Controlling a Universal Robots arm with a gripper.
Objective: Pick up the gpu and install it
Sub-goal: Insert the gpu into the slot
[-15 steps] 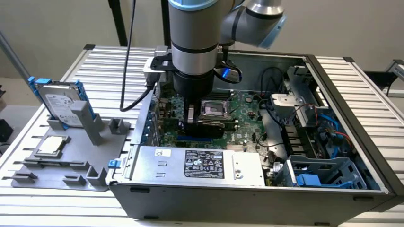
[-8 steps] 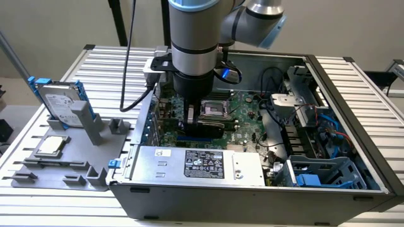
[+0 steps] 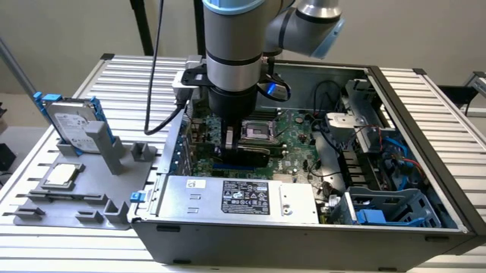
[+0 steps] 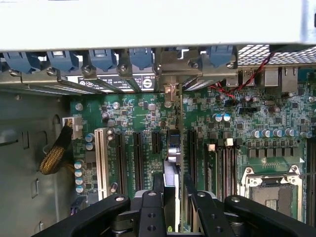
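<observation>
Gripper: black 2-finger gripper (image 4: 170,197), frame centre in the exterior view, lowered into the open grey computer case (image 3: 425,108); fingers closed on the card's edge.
Gpu: thin flat expansion card (image 4: 171,173), seen edge-on in the wrist view, standing upright over the green motherboard (image 4: 148,123) between black expansion slots (image 4: 129,160); in the exterior view it is visible just below the fingers.
Seating: hidden; cannot tell whether the card's edge is in a slot.
Grey fixture tray (image 3: 45,199), left of frame: silver hard drive with blue rails (image 3: 72,122), small square silver chip (image 3: 62,175).
</observation>
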